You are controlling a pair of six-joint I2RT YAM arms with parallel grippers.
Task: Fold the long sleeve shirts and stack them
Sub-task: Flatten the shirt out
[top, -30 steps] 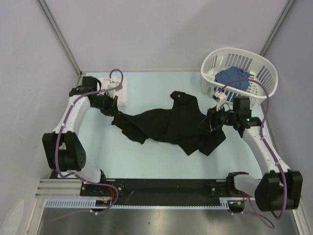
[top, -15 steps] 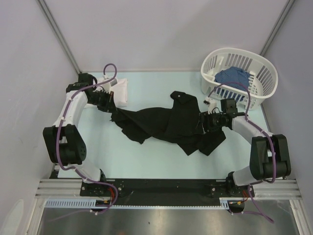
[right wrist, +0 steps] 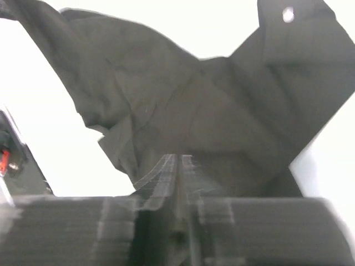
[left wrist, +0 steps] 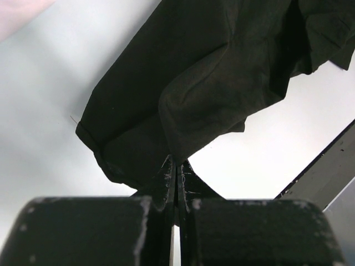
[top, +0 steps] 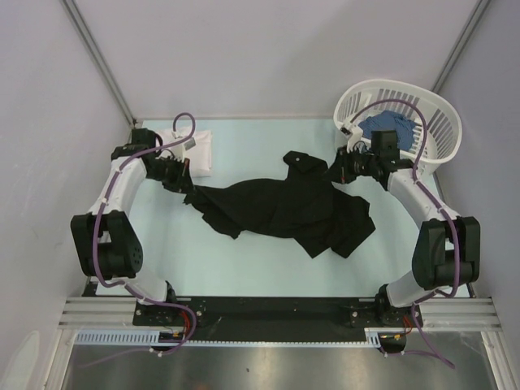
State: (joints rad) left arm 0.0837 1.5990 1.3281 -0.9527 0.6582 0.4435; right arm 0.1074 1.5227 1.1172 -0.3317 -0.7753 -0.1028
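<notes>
The black long sleeve shirt lies crumpled across the middle of the table, its collar toward the back. At the shirt's left end my left gripper is shut on the cloth; the left wrist view shows dark fabric pinched between the closed left gripper. My right gripper is shut above the shirt's upper right edge, with black cloth and a white button ahead of the closed right gripper. A folded white shirt rests at the back left.
A white slatted basket stands at the back right, just behind my right wrist, holding blue cloth. Grey walls close in the table at the back and both sides. A black rail runs along the near edge.
My right gripper has shut above the shirt's right edge and moved back toward the basket, leaving that side where it lay. The left gripper stays shut and has hardly moved.
</notes>
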